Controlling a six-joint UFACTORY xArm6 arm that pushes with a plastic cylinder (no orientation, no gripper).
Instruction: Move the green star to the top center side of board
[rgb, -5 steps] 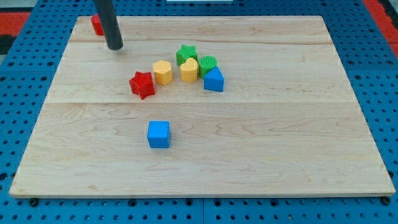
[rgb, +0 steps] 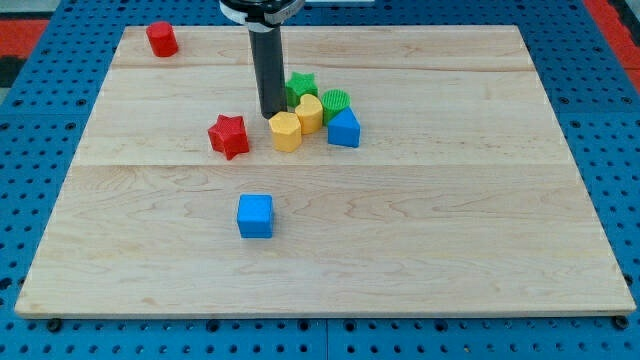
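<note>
Approach step: my tip (rgb: 271, 114) just left of green star (rgb: 300, 85), touching yellow hexagon (rgb: 285, 131); no gripper fitted, nothing held; next, push star toward desk (rgb: 450, 200) top.

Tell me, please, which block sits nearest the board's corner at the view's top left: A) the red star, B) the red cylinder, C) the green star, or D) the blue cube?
B: the red cylinder stands alone by the top-left corner of the board, while my tip is down in the middle cluster, just left of the green star.
</note>
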